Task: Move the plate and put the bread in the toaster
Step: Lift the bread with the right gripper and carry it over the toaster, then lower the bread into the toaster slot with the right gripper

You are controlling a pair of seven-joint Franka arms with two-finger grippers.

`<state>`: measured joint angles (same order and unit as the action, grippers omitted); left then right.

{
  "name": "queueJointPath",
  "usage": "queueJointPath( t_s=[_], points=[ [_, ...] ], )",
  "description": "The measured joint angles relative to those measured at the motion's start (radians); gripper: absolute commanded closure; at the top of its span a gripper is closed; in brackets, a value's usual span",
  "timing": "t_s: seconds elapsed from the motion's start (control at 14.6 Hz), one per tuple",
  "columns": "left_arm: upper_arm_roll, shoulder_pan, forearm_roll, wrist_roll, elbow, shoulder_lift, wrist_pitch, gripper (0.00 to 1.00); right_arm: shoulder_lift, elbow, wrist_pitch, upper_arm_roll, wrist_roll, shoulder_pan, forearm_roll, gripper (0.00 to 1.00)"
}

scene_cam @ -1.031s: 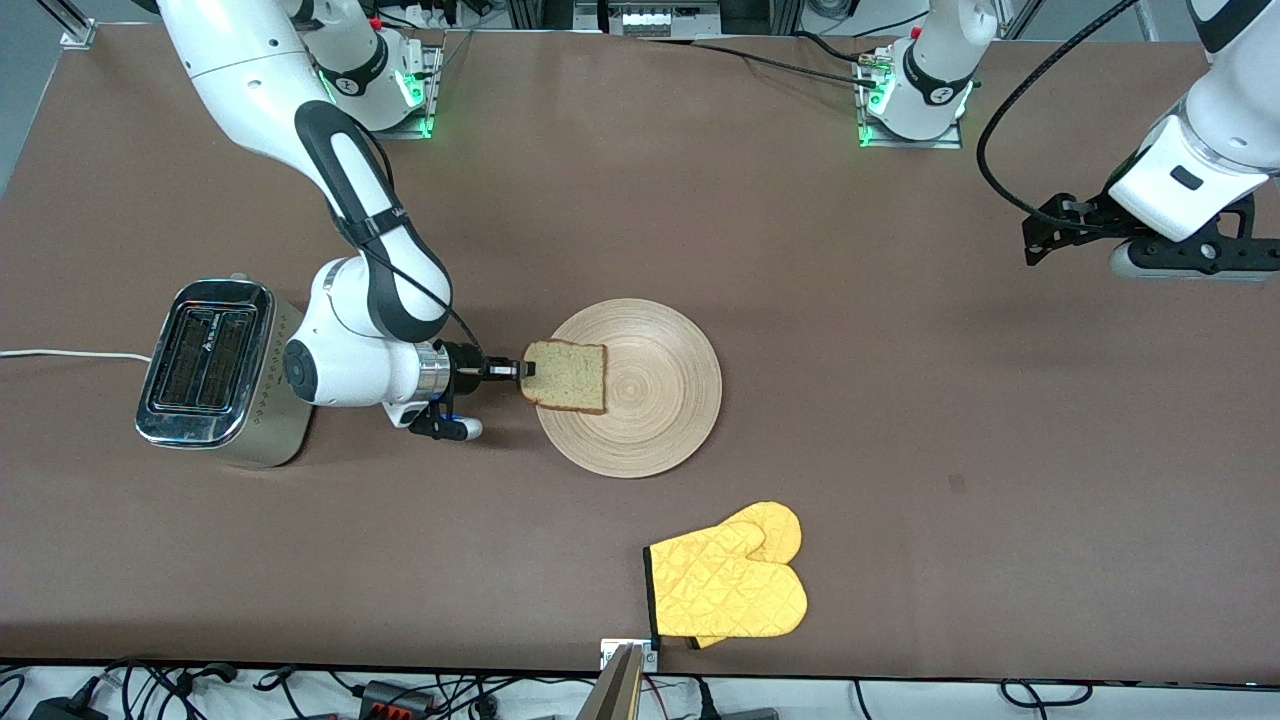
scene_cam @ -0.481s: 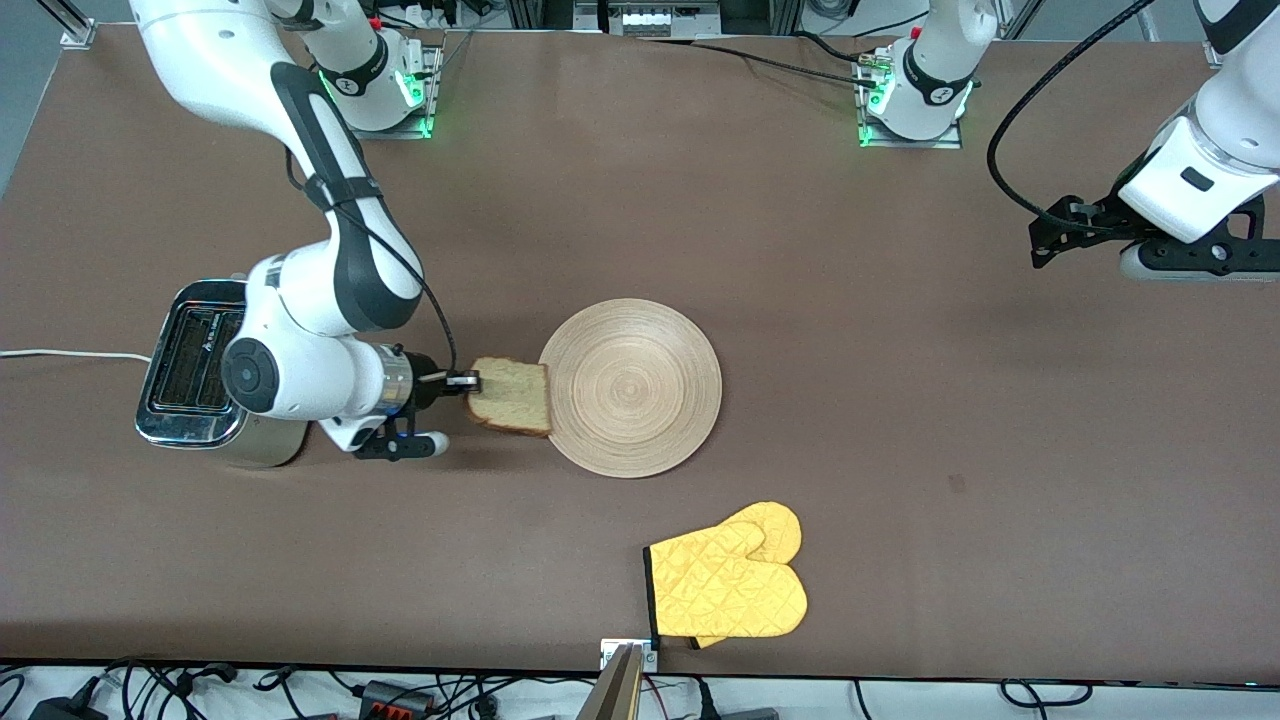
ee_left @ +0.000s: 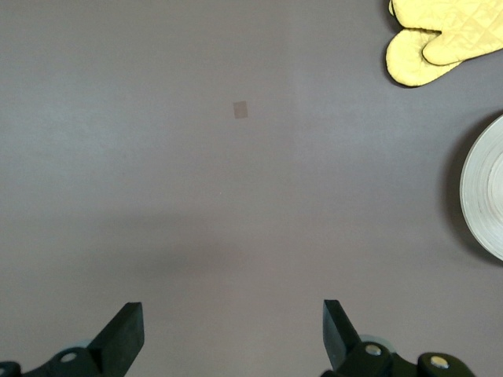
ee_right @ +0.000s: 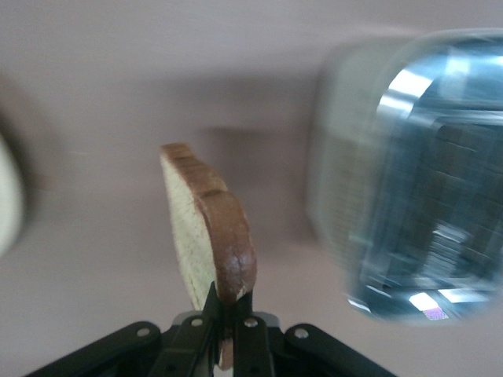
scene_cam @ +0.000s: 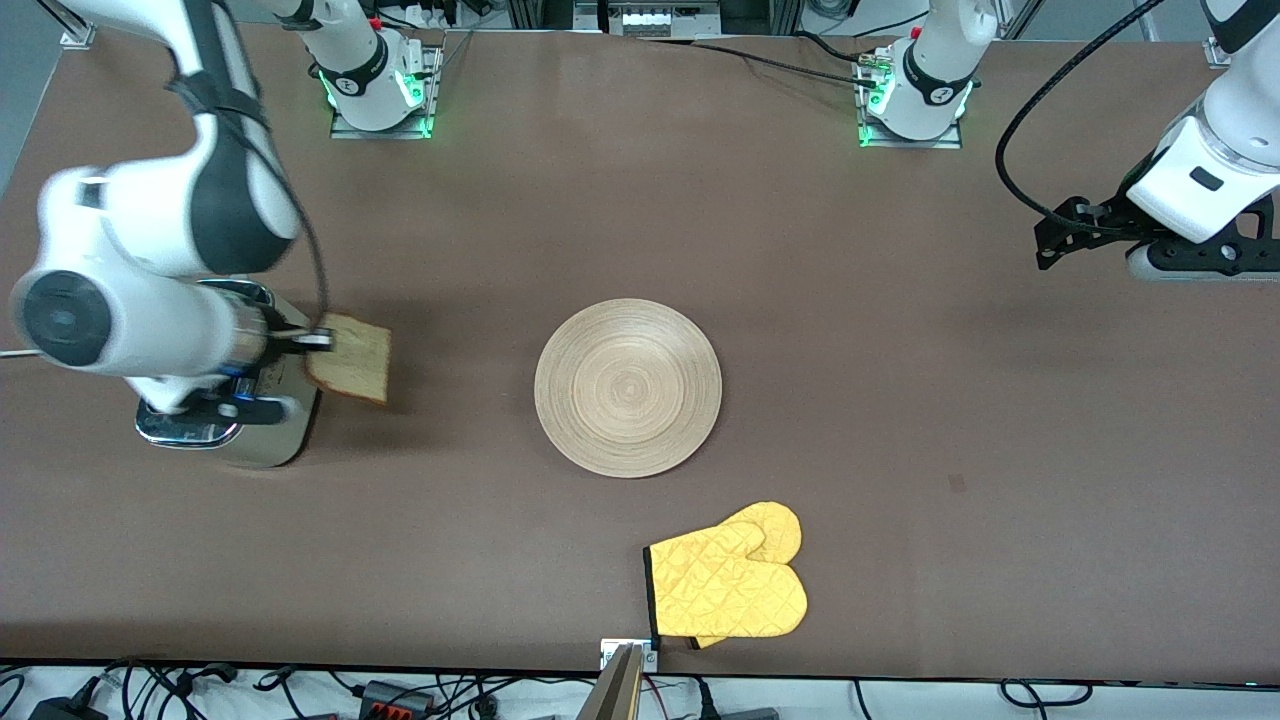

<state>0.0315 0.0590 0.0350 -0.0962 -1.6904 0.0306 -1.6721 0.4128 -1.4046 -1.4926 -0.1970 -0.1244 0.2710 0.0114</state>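
Note:
My right gripper [scene_cam: 318,340] is shut on the edge of the bread [scene_cam: 350,371], a light brown slice with a darker crust, held in the air beside the toaster [scene_cam: 250,445]. In the right wrist view the bread [ee_right: 206,236] stands on edge between the jaws, with the chrome-topped toaster [ee_right: 416,181] beside it. Most of the toaster is hidden under the right arm in the front view. The round wooden plate [scene_cam: 628,387] lies empty mid-table. My left gripper [ee_left: 232,334] is open and empty, high over the left arm's end of the table; the plate's rim [ee_left: 483,196] shows at its view's edge.
A yellow oven mitt [scene_cam: 727,585] lies nearer to the front camera than the plate; it also shows in the left wrist view [ee_left: 440,35]. The toaster's white cord [scene_cam: 10,353] runs off toward the right arm's end of the table.
My right gripper has lifted the bread off the plate and carried it toward the right arm's end, to beside the toaster. The plate now lies bare. The left arm has barely moved.

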Motion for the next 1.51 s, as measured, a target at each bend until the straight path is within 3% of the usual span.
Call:
queueJointPath(
  t_s=[0.27, 0.41, 0.69, 1.51],
  points=[
    [-0.001, 0.0, 0.0, 0.0, 0.001, -0.003, -0.004, 0.0, -0.05, 0.0, 0.062, -0.019, 0.013, -0.008, -0.206, 1.0],
    [-0.002, 0.0, 0.0, 0.0, 0.001, -0.003, -0.004, 0.0, -0.059, 0.0, 0.061, -0.019, 0.027, -0.009, -0.255, 1.0],
    [-0.002, 0.0, 0.0, 0.0, 0.001, -0.004, -0.004, 0.0, -0.054, -0.007, -0.004, -0.022, 0.081, -0.032, -0.295, 1.0],
    [-0.002, 0.0, 0.0, 0.001, 0.003, -0.007, -0.005, 0.0, -0.028, -0.056, -0.023, -0.022, 0.083, -0.041, -0.292, 1.0]
  ],
)
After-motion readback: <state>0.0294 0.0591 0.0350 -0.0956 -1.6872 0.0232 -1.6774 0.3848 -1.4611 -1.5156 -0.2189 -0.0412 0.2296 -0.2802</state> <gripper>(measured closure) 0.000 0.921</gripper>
